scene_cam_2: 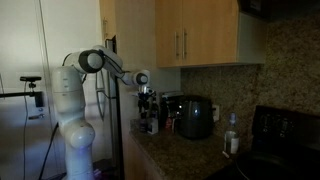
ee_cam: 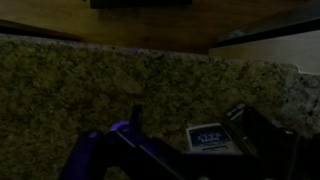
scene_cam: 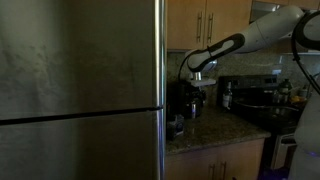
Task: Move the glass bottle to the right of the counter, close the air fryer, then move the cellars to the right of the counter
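Exterior views: a dim kitchen corner; much of the small detail is lost in shadow.
Refrigerator: the steel refrigerator [scene_cam: 80,90] fills more than half of an exterior view, at the bench's end.
Cabinets: light wooden cabinets [scene_cam_2: 190,35] hang above the bench.
Arm: the white arm [scene_cam_2: 70,100] stands at the bench's end and reaches out over it.
Bench: dark speckled granite bench [scene_cam_2: 180,152], seen close up in the wrist view [ee_cam: 110,75].
Stove: the black stove [scene_cam_2: 282,125] is at the far end from the arm.
Air fryer: the air fryer [scene_cam_2: 195,117] is black, rounded and boxy, and stands on the bench against the wall between tool and bottle. I cannot tell whether its drawer is in or out.
Glass bottle: the glass bottle [scene_cam_2: 232,135] is slim with a paler top and shorter than the air fryer. It stands upright on the bench between air fryer and stove, apart from both.
Tool: the tool [scene_cam_2: 147,100] hangs pointing down over the bench end nearest the refrigerator, also seen at [scene_cam: 195,75]. It is spread.
Cellars: too small and dark to pick out.
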You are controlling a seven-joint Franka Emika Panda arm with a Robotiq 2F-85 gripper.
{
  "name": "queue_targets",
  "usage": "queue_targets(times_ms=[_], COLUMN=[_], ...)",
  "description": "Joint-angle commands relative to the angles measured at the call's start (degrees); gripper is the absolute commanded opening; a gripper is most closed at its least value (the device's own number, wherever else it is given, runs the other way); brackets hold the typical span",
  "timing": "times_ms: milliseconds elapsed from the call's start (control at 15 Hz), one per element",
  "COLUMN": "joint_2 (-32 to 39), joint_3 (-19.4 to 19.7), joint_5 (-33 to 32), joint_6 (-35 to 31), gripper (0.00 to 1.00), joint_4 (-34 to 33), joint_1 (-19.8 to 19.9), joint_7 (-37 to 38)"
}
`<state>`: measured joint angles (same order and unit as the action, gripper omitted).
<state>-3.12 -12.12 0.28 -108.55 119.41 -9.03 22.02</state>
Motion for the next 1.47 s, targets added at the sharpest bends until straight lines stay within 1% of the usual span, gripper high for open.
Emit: queue_targets(times_ms=[0, 133, 200, 400, 467, 533, 933, 1200, 1400], joint_2=[4.4, 6.3, 4.0, 5.6, 7.3, 8.9, 14.4, 16.9, 18.3], joint_3=[0.0, 0.7, 0.5, 1.1, 1.1, 1.2, 1.5, 2.6, 3.8], joint_5=[1.1, 2.4, 1.0, 1.5, -1.0, -2.1, -0.1, -1.4, -4.3], joint_6=[-6.6, -9.6, -7.8, -8.9, -7.6, -8.0, -16.5, -22.5, -26.6], gripper=[1.0, 1.0, 1.0, 1.0, 1.0, 1.0, 1.0, 1.0, 1.0], joint_4=[-2.8, -4.0, -2.0, -3.3, -4.4, -5.3, -8.2, -9.0, -8.8], joint_1=[-1.0, -0.8, -1.4, -1.3, -1.6, -1.6, -2.8, -3.7, -5.0], joint_7=[2.2, 5.3, 3.8, 4.9, 6.5, 8.2, 11.9, 15.4, 19.0])
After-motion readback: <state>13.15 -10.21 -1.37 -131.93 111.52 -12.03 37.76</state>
